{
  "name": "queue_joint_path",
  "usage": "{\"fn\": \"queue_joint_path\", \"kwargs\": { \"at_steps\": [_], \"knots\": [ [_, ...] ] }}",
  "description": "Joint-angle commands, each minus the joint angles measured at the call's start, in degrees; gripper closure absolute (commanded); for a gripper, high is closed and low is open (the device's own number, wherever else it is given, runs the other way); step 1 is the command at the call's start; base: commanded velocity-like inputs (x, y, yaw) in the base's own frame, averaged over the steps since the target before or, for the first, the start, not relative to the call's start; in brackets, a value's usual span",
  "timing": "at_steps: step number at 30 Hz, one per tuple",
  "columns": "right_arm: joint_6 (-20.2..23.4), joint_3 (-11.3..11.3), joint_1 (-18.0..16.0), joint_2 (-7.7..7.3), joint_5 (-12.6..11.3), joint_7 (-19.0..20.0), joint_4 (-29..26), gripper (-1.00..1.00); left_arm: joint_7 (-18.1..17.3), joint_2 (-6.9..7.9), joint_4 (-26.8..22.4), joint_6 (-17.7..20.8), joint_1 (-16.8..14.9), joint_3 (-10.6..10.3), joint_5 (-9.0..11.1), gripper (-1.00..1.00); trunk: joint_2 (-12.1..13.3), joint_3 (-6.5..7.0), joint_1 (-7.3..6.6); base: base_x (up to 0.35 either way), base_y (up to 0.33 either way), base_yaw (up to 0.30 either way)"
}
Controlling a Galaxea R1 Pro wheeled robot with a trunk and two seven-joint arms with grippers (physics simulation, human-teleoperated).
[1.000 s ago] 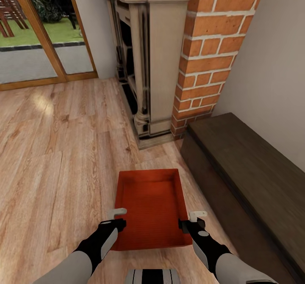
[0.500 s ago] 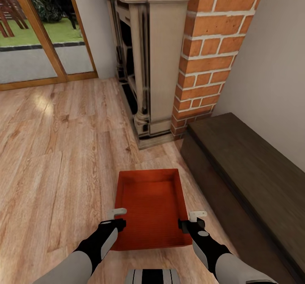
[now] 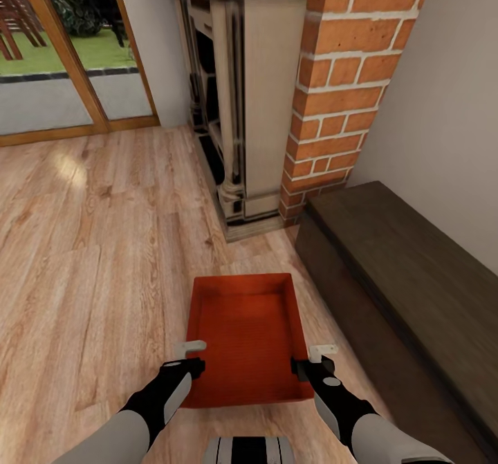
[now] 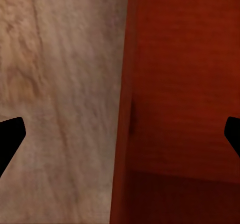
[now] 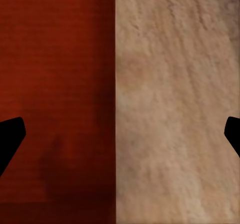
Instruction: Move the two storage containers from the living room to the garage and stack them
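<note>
Probably light, stiff bin [image 3: 243, 336]; thin side walls best hold. Left gripper [image 3: 191, 355], right gripper [image 3: 315, 357] spread wide astride them.

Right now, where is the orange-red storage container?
In the head view, the storage container lies on the light wood floor just ahead of the robot, between the left gripper and right gripper, beside the dark low cabinet.

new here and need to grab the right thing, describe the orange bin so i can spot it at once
Find the red brick fireplace with the dark low cabinet to its right. On the light wood plank floor just in front of them lies the storage container. It is the one orange-red thing there: a shallow, lidless rectangular tray.
</note>
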Motion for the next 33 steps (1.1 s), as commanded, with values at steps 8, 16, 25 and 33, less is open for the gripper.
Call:
{"fn": "queue_joint_path", "kwargs": {
  "at_steps": [8, 16, 25, 33],
  "knots": [
    [-0.1, 0.16, -0.03, 0.05, 0.52, -0.34, 0.06, -1.0, 0.49, 0.2, -0.17, 0.31, -0.01, -0.49, 0.58, -1.0, -0.43, -0.22, 0.21, 0.0, 0.0, 0.0],
    [-0.13, 0.09, -0.03, 0.01, 0.35, -0.34, 0.06, -1.0, 0.56, 0.19, -0.16, 0.35, -0.01, -0.49, 0.65, -1.0, -0.43, -0.22, 0.21, 0.0, 0.0, 0.0],
    [-0.27, 0.15, -0.03, 0.05, 0.77, -0.41, 0.06, -1.0, 0.57, 0.13, -0.24, 0.51, -0.01, -0.47, 0.66, -1.0, -0.43, -0.22, 0.21, 0.0, 0.0, 0.0],
    [-0.29, 0.16, -0.03, 0.1, 0.86, -0.43, 0.06, 1.0, 0.57, 0.16, 0.6, 0.69, -0.01, -0.3, 0.9, 1.0, -0.43, -0.22, 0.21, 0.0, 0.0, 0.0]
  ]
}}
